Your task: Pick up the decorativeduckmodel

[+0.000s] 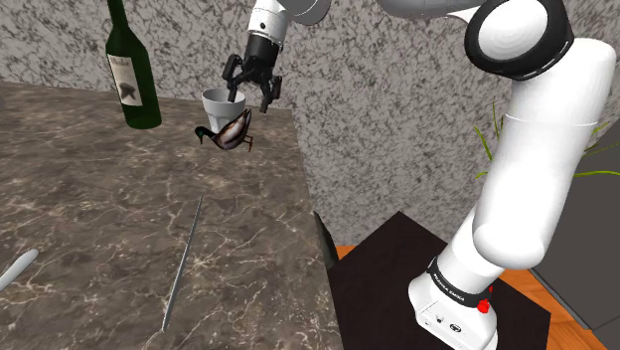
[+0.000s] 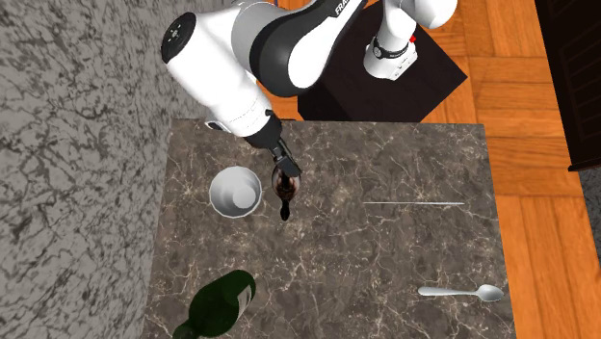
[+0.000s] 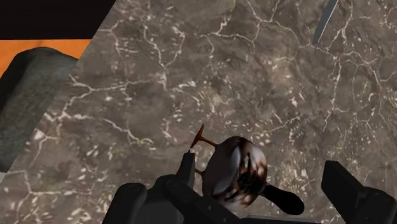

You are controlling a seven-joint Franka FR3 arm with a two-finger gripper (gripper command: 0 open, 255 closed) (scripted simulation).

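The duck model [image 1: 227, 133] is dark brown with a green-black head and orange feet. It lies tilted on the marble tabletop [image 1: 89, 199], just in front of a white cup [image 1: 223, 102]. My gripper [image 1: 250, 97] hangs directly above it, open, its fingers on either side of the body. In the wrist view the duck [image 3: 234, 172] sits between the fingers, close against one finger [image 3: 186, 169], with a gap to the other finger [image 3: 347, 189]. From the second exterior view the duck [image 2: 282, 190] lies beside the cup [image 2: 235, 191] under the gripper [image 2: 286, 166].
A green wine bottle [image 1: 131, 70] stands at the back of the table. A thin metal rod [image 1: 183, 263] and a spoon [image 2: 460, 292] lie nearer the front. The table's edge [image 1: 310, 204] drops off close to the duck, towards the black stand [image 1: 397, 288].
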